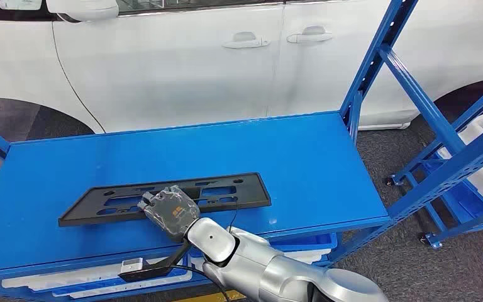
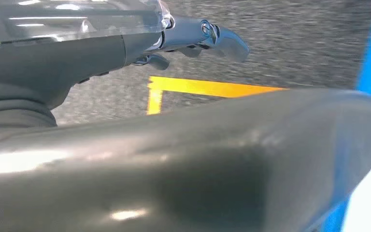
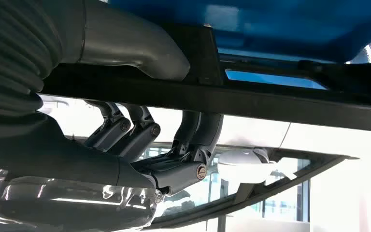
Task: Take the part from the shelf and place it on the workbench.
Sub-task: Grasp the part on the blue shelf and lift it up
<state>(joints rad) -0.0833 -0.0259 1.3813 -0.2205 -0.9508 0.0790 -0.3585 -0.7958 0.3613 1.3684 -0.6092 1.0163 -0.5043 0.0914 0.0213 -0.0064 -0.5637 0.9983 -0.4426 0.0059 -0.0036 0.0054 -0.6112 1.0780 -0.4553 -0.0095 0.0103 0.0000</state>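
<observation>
While the right hand (image 1: 171,212) sits on the near long edge of the black part (image 1: 163,197), the part lies flat on the blue shelf board (image 1: 302,157), its long axis running crosswise to the arm, so it stretches out well to both sides of the hand, a bit further on the robot's left. The right wrist view shows the thick thumb (image 3: 125,50) on one face of the black bar (image 3: 270,104) and the dark fingers (image 3: 140,135) curled against the other, so this hand looks clamped on the part's edge, roughly mid-length. The left hand (image 2: 193,38) hangs low over grey floor with a yellow line (image 2: 207,88); its fingers look curled in on nothing. The right arm is plainly the nearer one. My read: the lift should come straight off the board, keeping the long part level so neither end drags, though the off-centre hold could let one end dip.
</observation>
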